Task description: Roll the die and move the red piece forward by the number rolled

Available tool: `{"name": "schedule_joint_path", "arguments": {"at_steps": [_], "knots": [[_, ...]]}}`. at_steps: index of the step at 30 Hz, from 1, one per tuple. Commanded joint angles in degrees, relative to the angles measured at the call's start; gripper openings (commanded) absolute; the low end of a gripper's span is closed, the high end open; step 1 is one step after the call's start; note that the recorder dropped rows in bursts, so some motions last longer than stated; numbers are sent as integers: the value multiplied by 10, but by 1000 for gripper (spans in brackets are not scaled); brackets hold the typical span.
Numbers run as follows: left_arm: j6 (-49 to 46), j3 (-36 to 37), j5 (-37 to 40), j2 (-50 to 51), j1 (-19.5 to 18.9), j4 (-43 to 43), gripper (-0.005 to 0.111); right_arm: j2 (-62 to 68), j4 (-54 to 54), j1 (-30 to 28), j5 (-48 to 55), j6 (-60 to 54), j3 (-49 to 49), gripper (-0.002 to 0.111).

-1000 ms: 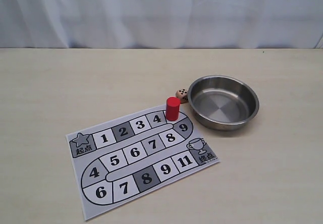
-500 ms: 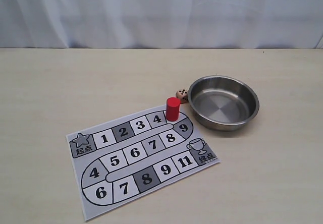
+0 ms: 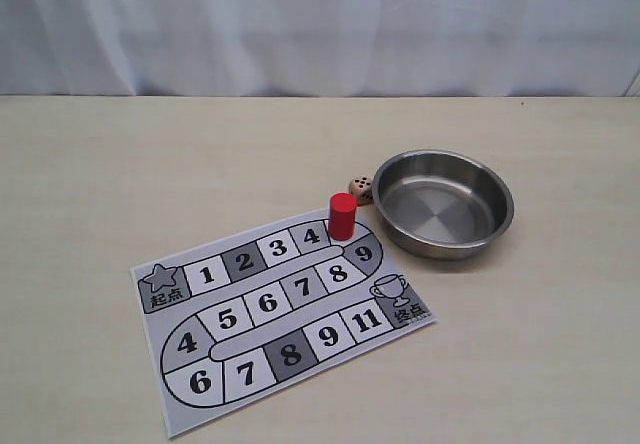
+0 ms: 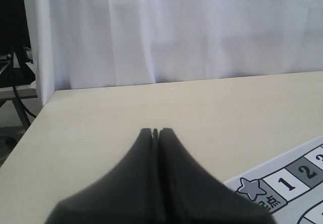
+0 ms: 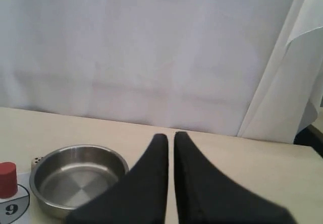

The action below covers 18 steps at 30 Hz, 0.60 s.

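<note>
The red piece [image 3: 342,215] stands upright on the paper game board [image 3: 280,309], at the bend of the track just past square 4. The die [image 3: 359,188] rests on the table behind it, touching the outside of the steel bowl [image 3: 442,202]. Neither gripper shows in the exterior view. My left gripper [image 4: 155,131] is shut and empty, hovering over bare table beside the board's star corner [image 4: 252,187]. My right gripper [image 5: 170,136] is shut with a thin slit between its fingers and holds nothing. The bowl [image 5: 78,181], the die [image 5: 37,160] and the red piece [image 5: 7,178] lie off to its side.
A white curtain [image 3: 320,24] hangs behind the table's far edge. In the left wrist view the table's side edge [image 4: 30,128] has dark stands beyond it. The bowl holds nothing.
</note>
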<state>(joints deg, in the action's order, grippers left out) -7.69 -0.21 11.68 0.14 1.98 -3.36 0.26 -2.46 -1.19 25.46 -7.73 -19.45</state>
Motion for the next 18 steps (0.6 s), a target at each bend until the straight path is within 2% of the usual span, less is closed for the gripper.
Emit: {"name": "schedule_joint_path", "arguments": {"at_steps": [1, 12, 14, 18], "knots": [[3, 2, -4, -1, 2, -2, 0, -3, 33, 0, -87, 9, 58, 4], [3, 2, -4, -1, 2, -2, 0, -3, 16, 0, -222, -51, 195, 4], [3, 2, -4, -1, 2, -2, 0, -3, 21, 0, -177, -50, 195, 4], [3, 2, -4, -1, 2, -2, 0, -3, 21, 0, -179, -51, 195, 4]]}}
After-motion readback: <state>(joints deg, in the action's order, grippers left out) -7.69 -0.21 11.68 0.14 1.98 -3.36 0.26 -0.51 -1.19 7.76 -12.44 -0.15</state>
